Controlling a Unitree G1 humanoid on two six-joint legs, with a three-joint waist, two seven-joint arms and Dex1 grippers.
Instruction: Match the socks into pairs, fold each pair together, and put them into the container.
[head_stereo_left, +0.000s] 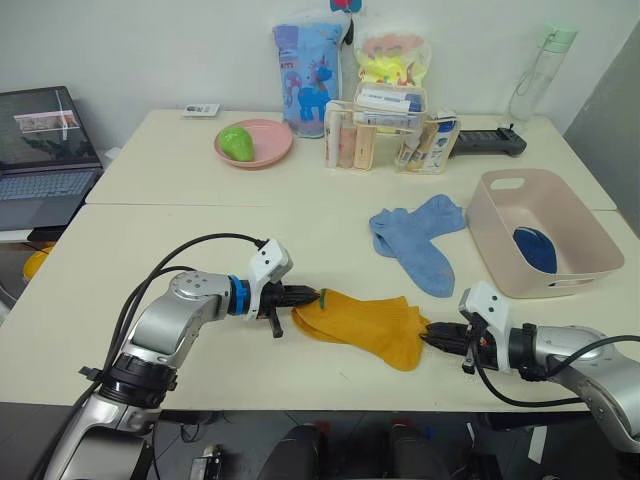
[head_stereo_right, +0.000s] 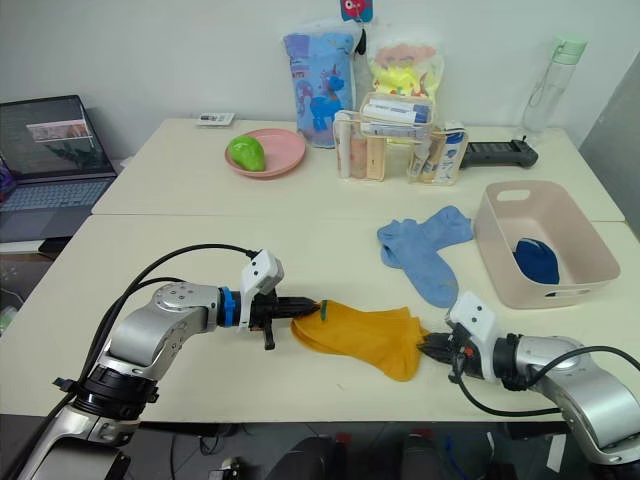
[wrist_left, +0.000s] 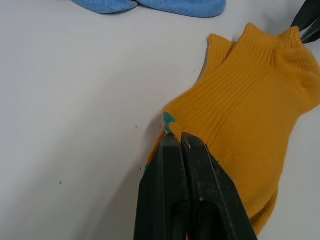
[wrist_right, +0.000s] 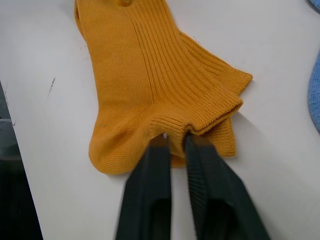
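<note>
Two mustard yellow socks (head_stereo_left: 368, 324) lie stacked as a pair near the table's front edge. My left gripper (head_stereo_left: 316, 296) is shut on the toe end of the yellow pair (wrist_left: 240, 125). At the opposite end my right gripper (head_stereo_left: 428, 338) is shut on the ribbed cuff of the yellow pair (wrist_right: 150, 95). Two light blue socks (head_stereo_left: 415, 238) lie overlapped further back on the table. The pale pink container (head_stereo_left: 500, 245) stands at the right with a folded navy blue pair (head_stereo_left: 536, 250) inside.
A round pink plate (head_stereo_left: 268, 152) with a green fruit, a clear organiser of bottles (head_stereo_left: 390, 135), colourful bags and a water bottle (head_stereo_left: 535, 75) stand at the back. A black remote (head_stereo_left: 488, 143) lies behind the container. A laptop (head_stereo_left: 42, 150) sits at far left.
</note>
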